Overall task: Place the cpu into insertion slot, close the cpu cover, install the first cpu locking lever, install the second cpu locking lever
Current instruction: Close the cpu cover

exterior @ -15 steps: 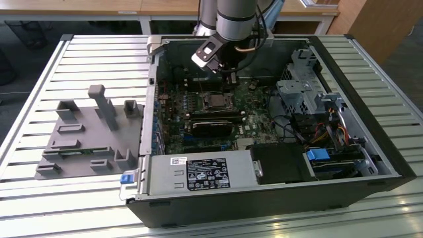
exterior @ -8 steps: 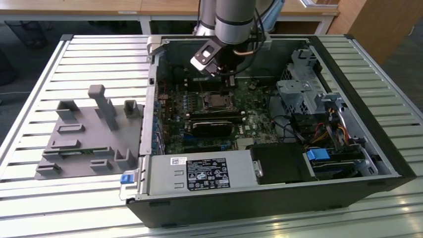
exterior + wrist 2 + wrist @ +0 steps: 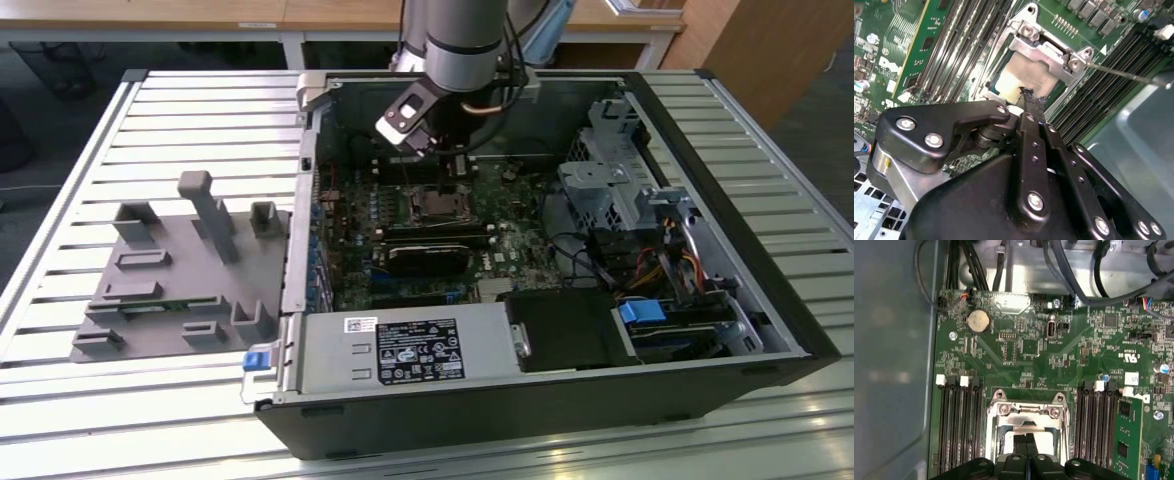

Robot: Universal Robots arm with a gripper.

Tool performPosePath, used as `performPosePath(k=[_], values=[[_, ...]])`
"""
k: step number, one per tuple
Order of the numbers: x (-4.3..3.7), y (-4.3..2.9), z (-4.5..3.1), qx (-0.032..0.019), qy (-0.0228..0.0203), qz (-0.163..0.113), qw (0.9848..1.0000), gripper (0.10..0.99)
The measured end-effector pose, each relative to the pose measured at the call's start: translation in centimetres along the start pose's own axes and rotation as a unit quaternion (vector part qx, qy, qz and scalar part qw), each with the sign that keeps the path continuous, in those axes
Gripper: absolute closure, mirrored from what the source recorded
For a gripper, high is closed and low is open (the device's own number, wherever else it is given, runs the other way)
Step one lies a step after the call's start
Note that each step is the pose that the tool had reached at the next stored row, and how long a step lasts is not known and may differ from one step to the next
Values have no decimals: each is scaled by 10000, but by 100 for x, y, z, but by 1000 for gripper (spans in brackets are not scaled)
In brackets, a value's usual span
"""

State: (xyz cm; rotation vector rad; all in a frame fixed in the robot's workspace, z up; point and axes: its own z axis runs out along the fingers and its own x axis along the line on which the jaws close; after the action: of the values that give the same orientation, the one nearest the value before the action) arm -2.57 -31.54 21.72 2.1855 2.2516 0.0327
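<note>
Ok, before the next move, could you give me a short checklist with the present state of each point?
1. cpu already in place: ok.
2. cpu cover fully down: cannot tell.
3. locking lever latched: not ok, it sticks out over the memory slots.
4. tool shut, tip at the cpu: ok.
5. tool touching the cpu: cannot tell.

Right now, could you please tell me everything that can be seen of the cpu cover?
In both wrist views the cpu cover is a thin, silvery, slightly shiny metal frame plate with a square window in its middle. It seems to lie down over the socket on the green motherboard, between rows of black memory slots. The pale grey top of the cpu shows through the window. Two screws sit at one end. The shut claw reaches the window's edge; whether it touches the cover I cannot tell.
</note>
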Motion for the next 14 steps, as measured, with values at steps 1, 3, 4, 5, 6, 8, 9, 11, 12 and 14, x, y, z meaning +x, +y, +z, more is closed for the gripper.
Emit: performPosePath(k=[1, 3, 4, 5, 6, 8, 9, 11, 12, 14], values=[[1, -11, 0, 0, 0, 0, 10000, 980], [1, -29, 0, 0, 0, 0, 10000, 980], [1, -37, 0, 1, 0, 0, 10000, 980], [1, -39, -1, 9, 0, 0, 10000, 980], [1, -42, 0, 18, 1, 0, 10000, 980], [1, -48, 2, 31, 1, 0, 10000, 980], [1, -51, 3, 37, 1, 0, 10000, 980], [2, -71, 6, 40, 1, 0, 10000, 980], [2, -88, 9, 40, 2, 0, 10000, 980], [4, -131, 13, 40, 2, -1, 10000, 980]])
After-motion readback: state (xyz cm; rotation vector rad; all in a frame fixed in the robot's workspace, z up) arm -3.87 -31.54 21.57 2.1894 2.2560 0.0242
